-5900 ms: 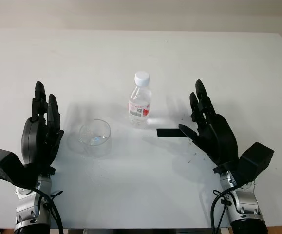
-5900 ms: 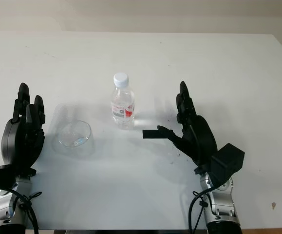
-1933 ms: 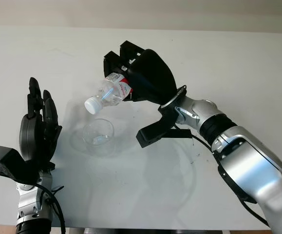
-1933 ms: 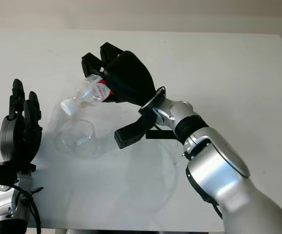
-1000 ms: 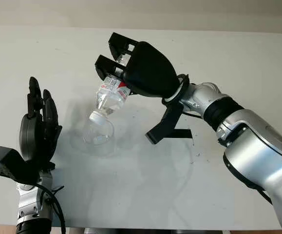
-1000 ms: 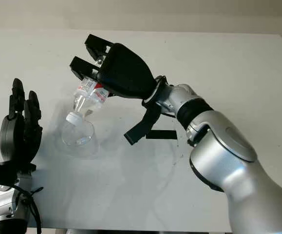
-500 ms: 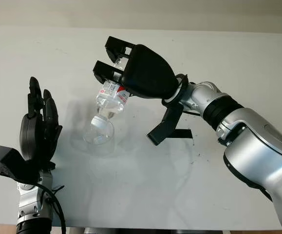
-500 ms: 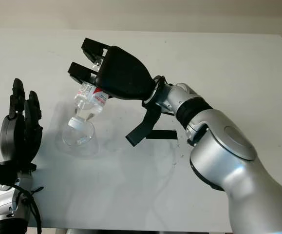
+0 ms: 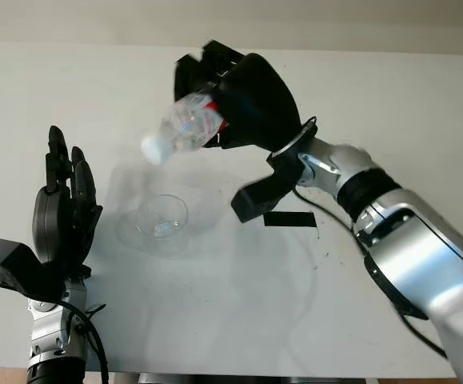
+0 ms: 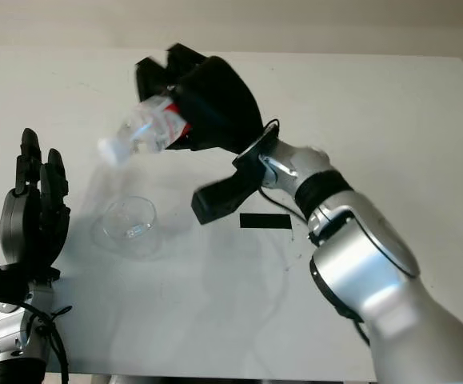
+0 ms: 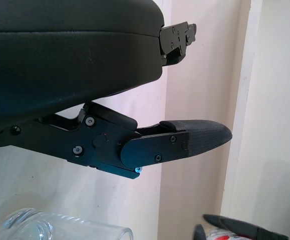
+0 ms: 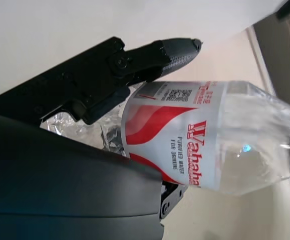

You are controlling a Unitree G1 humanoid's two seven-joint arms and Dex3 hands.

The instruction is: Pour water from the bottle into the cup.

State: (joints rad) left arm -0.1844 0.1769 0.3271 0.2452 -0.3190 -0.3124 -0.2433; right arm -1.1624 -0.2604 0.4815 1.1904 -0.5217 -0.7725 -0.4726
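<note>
One bottle half hidden in right hand, cap blurred above cup

Clear plastic bottle and clear cup.
Bottle: red-and-white label, white cap on, tilted near-horizontal, cap end lowest, held above the cup. Cup: short, round, upright, open, below the cap end.

bottle: blurred in both eye views; its rear end is hidden inside the right robot hand
cap: a white smear beyond the robot hand's fingers
label: partly covered by the robot hand's shell and a finger
cup: cut off by the left wrist view's edge
water: whether any is leaving the bottle cannot be told
</note>
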